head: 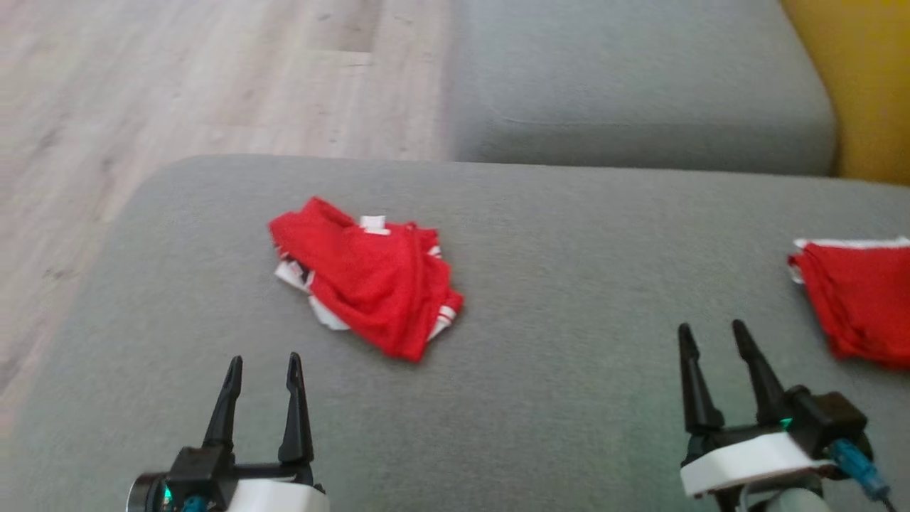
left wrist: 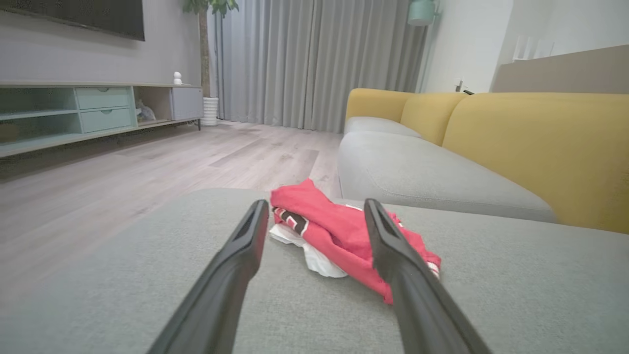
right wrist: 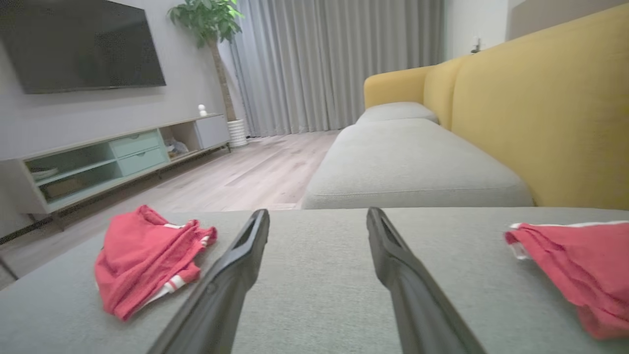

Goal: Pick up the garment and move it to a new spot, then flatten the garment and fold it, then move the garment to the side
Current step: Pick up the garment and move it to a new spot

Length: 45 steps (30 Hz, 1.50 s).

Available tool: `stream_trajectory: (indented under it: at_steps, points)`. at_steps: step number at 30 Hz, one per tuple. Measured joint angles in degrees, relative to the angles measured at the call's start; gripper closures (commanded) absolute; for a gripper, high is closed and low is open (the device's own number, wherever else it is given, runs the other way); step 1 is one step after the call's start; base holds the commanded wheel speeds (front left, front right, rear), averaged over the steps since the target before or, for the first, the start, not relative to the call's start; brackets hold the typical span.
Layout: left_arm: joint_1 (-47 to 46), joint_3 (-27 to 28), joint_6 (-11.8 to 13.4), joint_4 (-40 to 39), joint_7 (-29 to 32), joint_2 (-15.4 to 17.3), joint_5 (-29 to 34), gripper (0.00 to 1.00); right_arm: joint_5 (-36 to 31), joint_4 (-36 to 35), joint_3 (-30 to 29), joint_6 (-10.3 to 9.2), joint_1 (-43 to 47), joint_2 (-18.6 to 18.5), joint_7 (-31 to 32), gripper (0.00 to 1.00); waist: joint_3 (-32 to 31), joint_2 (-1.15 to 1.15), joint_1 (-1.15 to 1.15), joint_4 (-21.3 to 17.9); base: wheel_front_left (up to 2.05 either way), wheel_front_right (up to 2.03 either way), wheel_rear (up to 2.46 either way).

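Your left gripper [head: 264,358] & right gripper [head: 712,326] are both spread wide w/ nothing held. Red garment [head: 366,277] lies crumpled just ahead of the left one.

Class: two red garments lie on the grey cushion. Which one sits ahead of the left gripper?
The crumpled red garment with white patches; the other garment lies far right.

You see soft red cloth with white trim in the garment [head: 366,281], creased and matt, toward the left edge of the sofa seat [head: 569,370]. That seat is grey woven fabric, slightly rough. The left end effector [head: 264,358] has fingers [head: 295,419] of matt dark plastic. The floor [head: 178,78] is pale wood-grain, smooth.
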Motion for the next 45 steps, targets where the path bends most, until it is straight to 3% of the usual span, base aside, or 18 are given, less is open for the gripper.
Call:
stream_trajectory:
  at_steps: [11, 19, 27, 33, 39, 45]
  points:
    - [0.57, 2.53, -0.86, 0.26, 0.0, 0.07, 2.07, 0.0, 2.92, 0.55, 4.64, 0.0, 1.25, 0.01, -0.04, 0.0, -2.2, 0.0, 0.0, 9.52, 0.0, 0.0, 0.0]
    - [1.45, 3.09, -1.55, 0.26, 0.0, 0.1, 2.91, 0.0, 3.81, 0.57, 5.84, 0.0, 1.25, 0.02, -0.04, 0.0, -2.79, 0.0, -0.01, 13.09, 0.0, 0.0, 0.0]
    - [0.15, 1.88, -3.18, 0.69, 0.0, 0.14, 4.42, 0.0, 3.81, 0.54, 5.55, 0.0, 1.24, 0.02, -0.04, 0.0, -0.76, 0.0, 0.0, 12.1, 0.0, 0.0, 0.0]
    - [-11.76, -2.59, -6.15, 4.27, 0.14, 0.1, 4.43, 0.0, 2.4, -0.53, 3.9, 0.0, 0.48, 0.01, -0.04, 0.0, 3.73, 0.0, 0.0, 10.32, 0.0, 0.0, 0.0]
    - [-30.14, -10.11, -9.59, 12.27, 9.75, -0.33, 5.6, 0.0, 1.35, -3.18, 1.22, 0.0, -5.85, -0.02, -0.05, 0.0, 11.51, 0.0, 0.02, 7.78, 0.0, 0.0, 0.0]
    - [-39.99, -13.88, -10.18, 21.26, 15.24, -0.59, 3.6, 0.0, 1.36, -3.68, 0.87, 0.0, -9.06, -0.08, -0.05, 0.0, 18.33, 0.0, 0.03, 3.79, 0.0, 0.0, 0.0]
